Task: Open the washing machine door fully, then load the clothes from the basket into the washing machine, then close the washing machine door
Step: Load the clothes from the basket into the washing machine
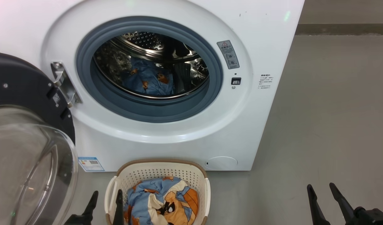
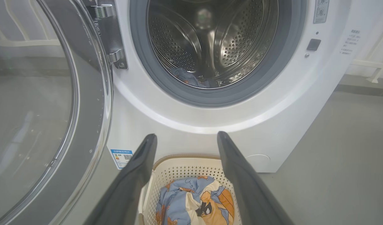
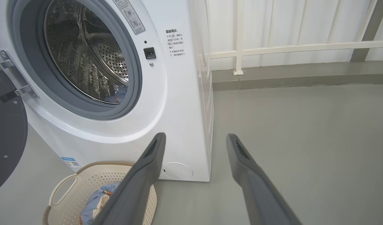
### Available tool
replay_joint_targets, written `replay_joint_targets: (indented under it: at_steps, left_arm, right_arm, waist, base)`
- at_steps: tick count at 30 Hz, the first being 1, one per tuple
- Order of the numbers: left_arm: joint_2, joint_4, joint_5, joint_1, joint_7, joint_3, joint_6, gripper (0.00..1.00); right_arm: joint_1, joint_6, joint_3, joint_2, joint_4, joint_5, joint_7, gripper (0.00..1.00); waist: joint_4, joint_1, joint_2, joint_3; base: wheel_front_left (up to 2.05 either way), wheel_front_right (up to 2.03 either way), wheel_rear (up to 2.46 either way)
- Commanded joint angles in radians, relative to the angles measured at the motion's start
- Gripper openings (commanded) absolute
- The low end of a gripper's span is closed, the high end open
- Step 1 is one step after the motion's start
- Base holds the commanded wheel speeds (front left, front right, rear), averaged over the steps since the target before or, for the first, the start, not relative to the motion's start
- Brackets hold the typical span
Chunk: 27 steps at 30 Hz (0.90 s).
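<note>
The white washing machine point(image 1: 266, 40) stands with its round dark door point(image 1: 19, 90) swung wide to the left, its clear porthole bulging toward me. Blue bear-print clothes point(image 1: 147, 78) lie inside the steel drum. More clothes point(image 1: 161, 203) fill the cream perforated basket point(image 1: 161, 173) on the floor before the machine. My left gripper point(image 1: 106, 195) is open in the air, both fingers short of the basket and above it. In the left wrist view the basket point(image 2: 191, 170) and clothes point(image 2: 194, 200) lie between the fingers. My right gripper point(image 1: 321, 189) is open and empty over bare floor at the right.
Grey floor point(image 1: 335, 109) stretches right of the machine. A white railing point(image 3: 288, 48) and a low kerb run behind it in the right wrist view. The open door point(image 2: 38, 109) crowds the left side.
</note>
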Motion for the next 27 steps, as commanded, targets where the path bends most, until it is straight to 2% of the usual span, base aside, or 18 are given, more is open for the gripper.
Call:
replay_joint_targets:
  at_steps: [1,13,20,27]
  left_arm:
    - [0.012,-0.031,-0.008,-0.008,-0.007,0.033,0.008,1.0]
    - [0.012,0.025,-0.03,-0.046,-0.007,0.013,0.009,1.0]
    - [0.012,0.168,-0.051,-0.153,-0.002,-0.014,0.01,1.0]
    - [0.014,0.372,-0.084,-0.314,0.067,-0.016,0.008,1.0]
  right_arm:
    - [-0.015,0.003,0.024,-0.014,-0.03,-0.013,-0.005,1.0]
    - [-0.042,0.003,0.031,-0.01,-0.035,-0.002,-0.005,1.0]
    - [-0.09,0.003,0.039,-0.015,-0.035,0.015,-0.005,1.0]
    - [-0.143,0.003,0.052,-0.011,-0.029,0.036,-0.005,1.0]
  waist:
    - [-0.005,0.0,-0.0001,0.002]
    - [-0.053,0.0,-0.0001,0.072]
    - [-0.102,0.0,-0.0001,0.161]
    - [-0.155,0.0,-0.0001,0.273]
  base:
    - [0.0,0.0,0.0]
    - [0.0,0.0,0.0]
    - [0.0,0.0,0.0]
    - [0.0,0.0,0.0]
